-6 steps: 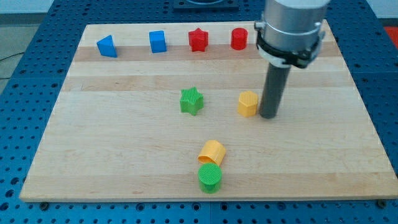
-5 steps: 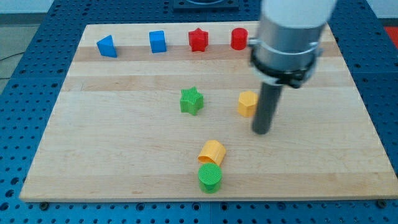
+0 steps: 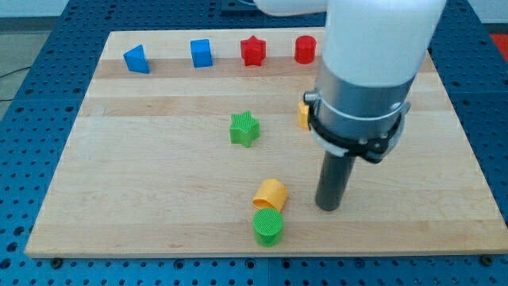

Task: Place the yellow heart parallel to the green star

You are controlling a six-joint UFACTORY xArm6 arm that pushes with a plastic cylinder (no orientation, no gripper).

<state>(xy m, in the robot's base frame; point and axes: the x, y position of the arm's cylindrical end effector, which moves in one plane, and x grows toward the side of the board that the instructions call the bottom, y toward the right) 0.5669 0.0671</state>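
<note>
**Rod Tip Relocated Toward the View's Bottom, Beside the Yellow Heart**

The arm carries a straight dark rod with no gripping parts, so it holds nothing; it acts by pushing only. Over the last half second the rod has travelled from a position just to the right of the small yellow hexagonal plastic block [image 3: 303, 114] down toward the view's bottom. That block has shifted a little toward the view's top and is now mostly hidden behind the arm's grey collar.

The tip [image 3: 329, 207] now rests on the pale wooden board [image 3: 143, 191], to the view's right of the yellow plastic heart block [image 3: 271, 194] and apart from it. No contact is visible.

The heart lies near the board's bottom edge, touching or nearly touching the green ribbed cylinder block [image 3: 268, 227] just below it. The green plastic star block [image 3: 244, 128] sits near the board's middle, well above the heart and slightly to the view's left.

Along the board's top edge stand a blue wedge-shaped block [image 3: 136, 59], a blue cube block [image 3: 201, 52], a red star block [image 3: 252, 50] and a red cylinder block [image 3: 305, 49], all well clear of the work area.

Assessment: the move reads as an approach. The heart has not shifted, so alignment with the star is not yet begun. From the present side, a push would drive the heart toward the view's left. The adjacent green cylinder is a likely source of interference.
</note>
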